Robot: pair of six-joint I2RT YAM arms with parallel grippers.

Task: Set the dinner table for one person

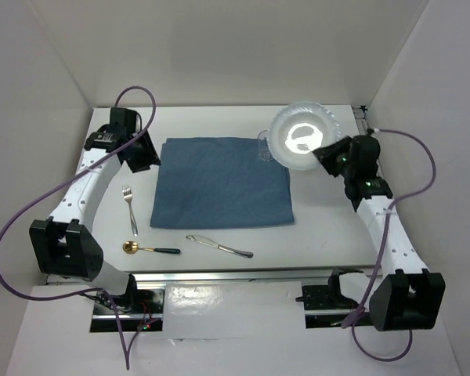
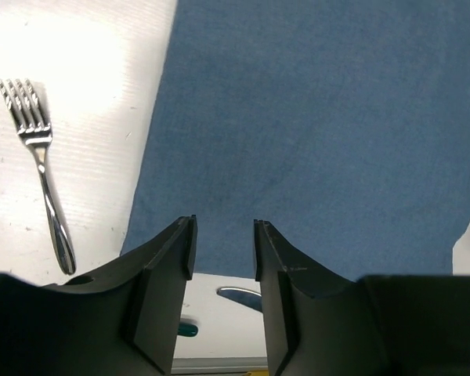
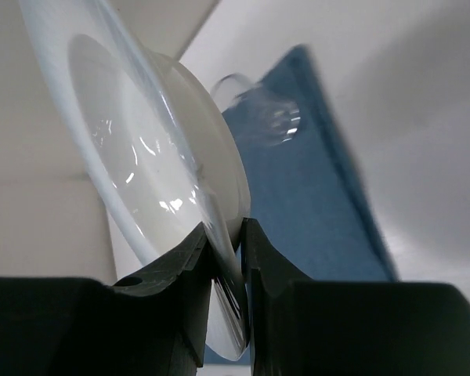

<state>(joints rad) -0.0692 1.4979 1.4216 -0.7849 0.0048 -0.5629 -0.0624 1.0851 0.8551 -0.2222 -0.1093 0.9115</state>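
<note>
Right jaws grip the plate (image 1: 298, 129) by its rim, beyond the far right corner of the mat (image 1: 222, 182); left jaws open, empty, near its far left corner.

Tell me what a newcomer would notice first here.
The white plate, pinched at its rim by the right fingers, stands out at the far right of the table. Next comes the blue-grey cloth mat spread in the middle, with a fork, spoon and knife lying beside its left and near edges.

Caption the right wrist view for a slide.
Right gripper pinches the rim of a tilted white plate, with a clear glass and the blue cloth mat behind it.
</note>
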